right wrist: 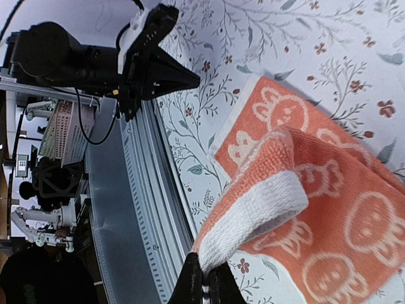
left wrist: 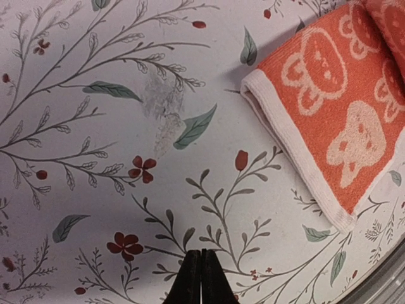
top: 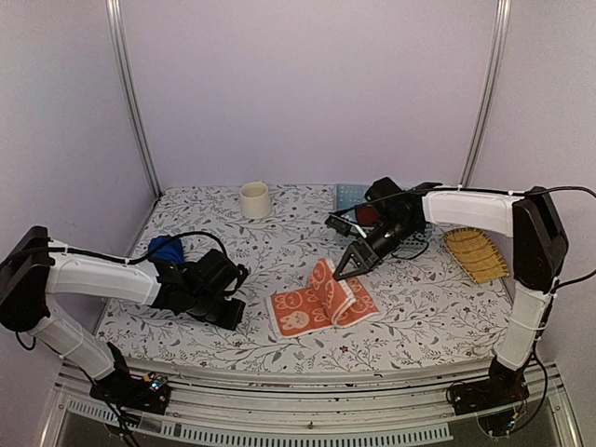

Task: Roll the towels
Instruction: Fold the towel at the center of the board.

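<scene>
Right pincer (right wrist: 203, 285) clamped on the white hem of the orange towel (top: 321, 300), holding a flap of it up in a curl.
Nubbly terry cloth, salmon-orange with white printed animal faces and a thick white border, lies mid-table on the flowered tablecloth (top: 410, 307). Seen from overhead, its long axis runs left to right, with the raised flap arched over its middle. Left pincer (left wrist: 201, 278) hangs just above the tablecloth near the towel's left end, fingers pressed together on nothing. Blue towel (top: 166, 250) sits bunched behind the left arm, mostly hidden.
</scene>
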